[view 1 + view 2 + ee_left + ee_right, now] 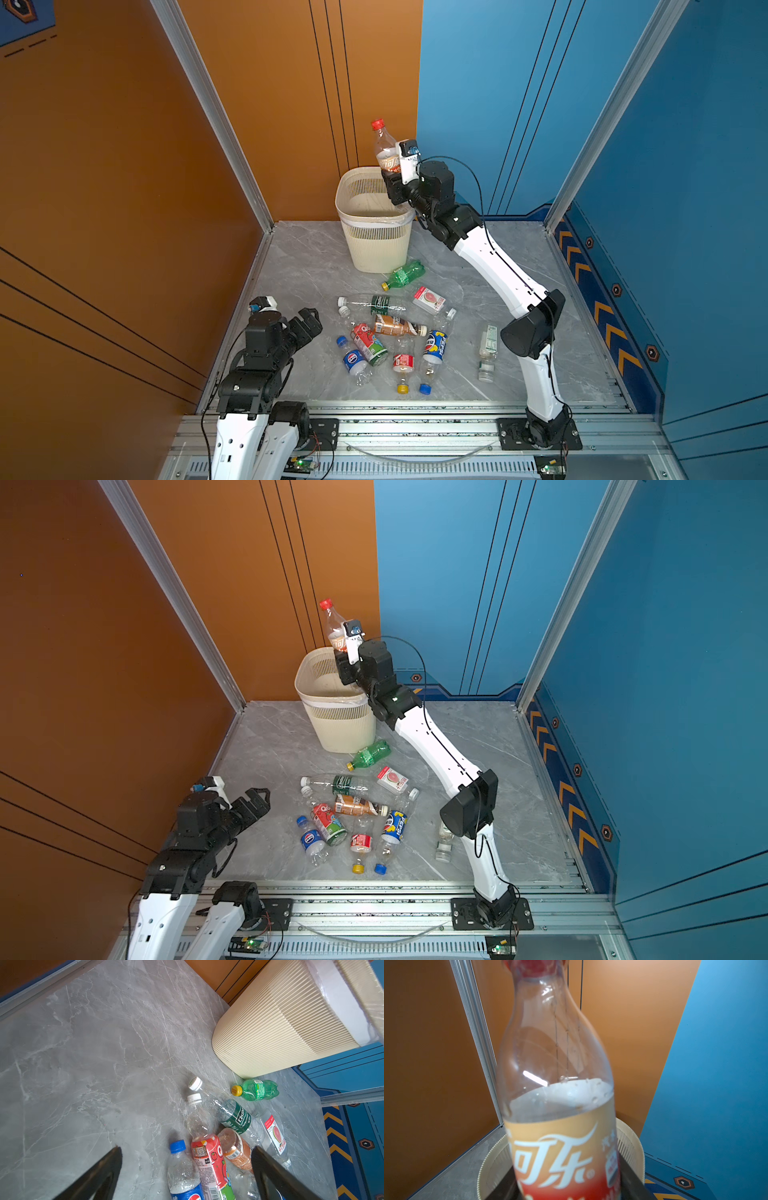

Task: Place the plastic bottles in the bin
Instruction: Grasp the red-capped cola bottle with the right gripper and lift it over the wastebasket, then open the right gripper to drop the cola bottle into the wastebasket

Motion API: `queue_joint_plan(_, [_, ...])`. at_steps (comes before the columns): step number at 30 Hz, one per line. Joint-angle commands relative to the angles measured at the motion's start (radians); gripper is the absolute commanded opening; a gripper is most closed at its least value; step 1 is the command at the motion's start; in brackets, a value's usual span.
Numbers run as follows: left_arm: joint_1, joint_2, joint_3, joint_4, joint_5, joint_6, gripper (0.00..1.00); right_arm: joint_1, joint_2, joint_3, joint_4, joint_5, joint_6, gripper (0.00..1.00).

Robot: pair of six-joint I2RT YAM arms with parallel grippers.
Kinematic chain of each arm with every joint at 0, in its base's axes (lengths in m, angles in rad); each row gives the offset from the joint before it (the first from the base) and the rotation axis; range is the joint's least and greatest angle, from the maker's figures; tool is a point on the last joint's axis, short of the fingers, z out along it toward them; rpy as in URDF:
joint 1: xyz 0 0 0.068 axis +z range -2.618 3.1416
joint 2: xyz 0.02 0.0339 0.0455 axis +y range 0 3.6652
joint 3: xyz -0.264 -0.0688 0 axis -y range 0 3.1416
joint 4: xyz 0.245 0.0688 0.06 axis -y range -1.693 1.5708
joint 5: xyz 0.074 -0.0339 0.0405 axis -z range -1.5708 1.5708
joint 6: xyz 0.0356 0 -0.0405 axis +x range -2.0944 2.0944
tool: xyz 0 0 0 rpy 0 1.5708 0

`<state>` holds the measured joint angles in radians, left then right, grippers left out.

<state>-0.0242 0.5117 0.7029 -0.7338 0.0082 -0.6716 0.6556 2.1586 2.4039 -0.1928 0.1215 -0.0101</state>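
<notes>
My right gripper [390, 179] [343, 663] [569, 1176] is shut on a clear bottle [383, 143] [332, 623] [556, 1084] with a red cap and an orange label. It holds the bottle upright over the cream slatted bin [345, 195] [303, 681] [634, 1142]. Several more plastic bottles lie on the grey floor in front of the bin, among them a green one [405, 274] [257, 1089], a red-labelled one [370, 343] [209, 1163] and a Pepsi one [353, 361] [182, 1176]. My left gripper [309, 322] [257, 800] [187, 1148] is open and empty above the pile's left edge.
Orange and blue walls with aluminium posts [216, 112] close in the marble floor [299, 257]. A clear bottle [487, 353] lies apart beside the right arm's elbow [532, 328]. The bin [280, 1028] stands by the back wall, the green bottle against its base.
</notes>
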Motion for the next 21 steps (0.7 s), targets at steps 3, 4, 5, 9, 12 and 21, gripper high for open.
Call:
queue_joint_plan(3, [0.01, 0.004, -0.023, -0.015, 0.021, -0.007, 0.98, -0.003, 0.072, 0.084, -0.016, -0.02, -0.017, 0.55])
queue_joint_plan(4, [0.011, 0.005, -0.025, -0.015, 0.021, -0.007, 0.98, -0.004, 0.079, 0.086, -0.017, -0.02, -0.02, 0.55])
queue_joint_plan(5, [0.011, 0.006, -0.026, -0.015, 0.022, -0.006, 0.97, -0.006, 0.086, 0.088, -0.017, -0.019, -0.023, 0.55])
queue_joint_plan(9, [0.013, 0.009, -0.028, -0.013, 0.024, -0.007, 0.98, -0.016, 0.127, 0.124, -0.045, -0.02, -0.028, 0.55])
queue_joint_plan(12, [0.015, 0.013, -0.032, -0.012, 0.024, -0.008, 0.98, -0.019, 0.153, 0.141, -0.061, -0.024, -0.028, 0.59])
queue_joint_plan(21, [0.021, 0.025, -0.037, -0.002, 0.027, -0.007, 0.98, -0.02, 0.215, 0.193, -0.075, -0.027, -0.054, 0.68])
